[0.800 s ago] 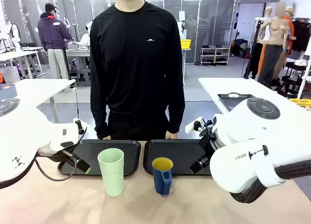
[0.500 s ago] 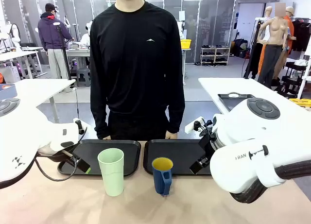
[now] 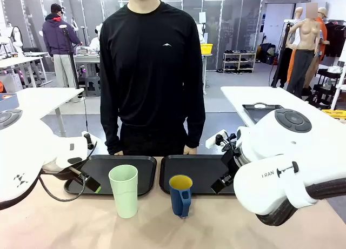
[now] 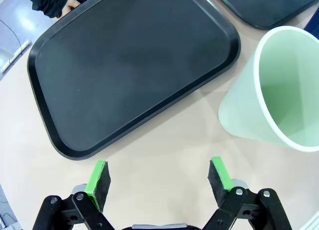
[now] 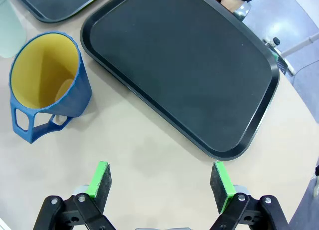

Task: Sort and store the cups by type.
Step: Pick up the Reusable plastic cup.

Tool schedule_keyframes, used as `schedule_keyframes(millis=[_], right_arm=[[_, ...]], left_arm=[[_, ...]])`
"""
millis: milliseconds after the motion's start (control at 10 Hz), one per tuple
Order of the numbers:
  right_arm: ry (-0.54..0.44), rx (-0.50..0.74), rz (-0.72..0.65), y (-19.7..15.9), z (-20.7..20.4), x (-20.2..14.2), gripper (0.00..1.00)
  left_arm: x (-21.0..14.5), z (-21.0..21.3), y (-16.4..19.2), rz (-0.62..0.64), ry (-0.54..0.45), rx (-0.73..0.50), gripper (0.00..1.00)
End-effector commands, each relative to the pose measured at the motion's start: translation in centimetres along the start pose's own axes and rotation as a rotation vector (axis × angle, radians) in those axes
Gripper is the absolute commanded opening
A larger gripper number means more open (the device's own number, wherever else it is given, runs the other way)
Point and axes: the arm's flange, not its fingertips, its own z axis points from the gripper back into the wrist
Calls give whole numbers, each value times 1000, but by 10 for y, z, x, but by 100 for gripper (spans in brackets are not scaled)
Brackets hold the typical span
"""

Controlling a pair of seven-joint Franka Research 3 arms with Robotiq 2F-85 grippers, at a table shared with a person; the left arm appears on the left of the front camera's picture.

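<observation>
Still found unmoved: tall mint-green plastic tumbler (image 3: 124, 190), dark blue yellow-lined mug (image 3: 180, 197). Noted left gripper (image 4: 159, 172) and right gripper (image 5: 160, 177) open, empty; sorting unstarted.

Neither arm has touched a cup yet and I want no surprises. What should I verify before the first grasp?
1. The left gripper is open, nothing between its pads: ok.
2. The right gripper is open, nothing between its pads: ok.
3. The mint-green tumbler is upright on the table, just in front of the left tray: ok.
4. The dark blue mug is upright, handle facing the robot: ok.
5. The person's hand is off the right tray: ok.
</observation>
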Motion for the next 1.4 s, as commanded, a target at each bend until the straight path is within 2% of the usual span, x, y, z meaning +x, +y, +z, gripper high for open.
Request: schedule_keyframes(millis=[0,1100,1300], right_arm=[[0,1,-3,0,0,0,100],[0,0,0,0,0,0,100],[-31,-57,-25,1,25,5,100]], left_arm=[[0,0,1,1,0,0,100],[0,0,0,0,0,0,100],[3,16,7,-7,-20,55,100]])
